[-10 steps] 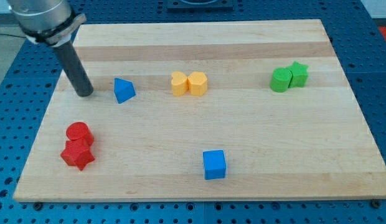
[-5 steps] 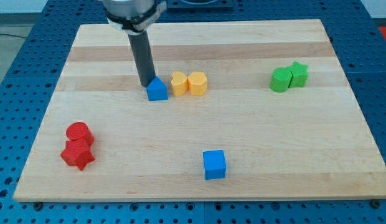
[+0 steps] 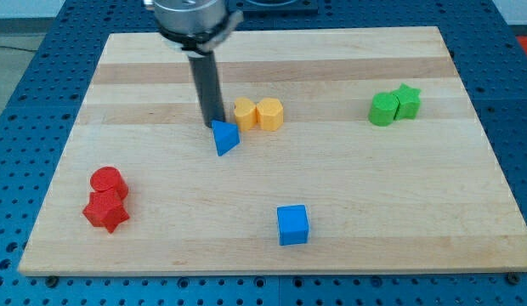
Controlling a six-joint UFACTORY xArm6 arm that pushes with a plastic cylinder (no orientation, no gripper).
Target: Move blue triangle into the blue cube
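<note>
The blue triangle (image 3: 226,138) lies on the wooden board, left of centre, just below and left of the yellow pair. My tip (image 3: 213,123) touches the triangle's upper left edge, with the dark rod rising straight toward the view's top. The blue cube (image 3: 292,225) sits alone near the board's bottom edge, well below and to the right of the triangle.
Two yellow blocks (image 3: 258,114) sit side by side just right of my tip. A green pair (image 3: 394,106), one star-shaped, lies at the upper right. A red cylinder (image 3: 108,181) and red star (image 3: 105,212) sit at the lower left.
My tip swept from the board's left to the triangle's upper left. The blue triangle was pushed right, then down and slightly right, and has turned.
</note>
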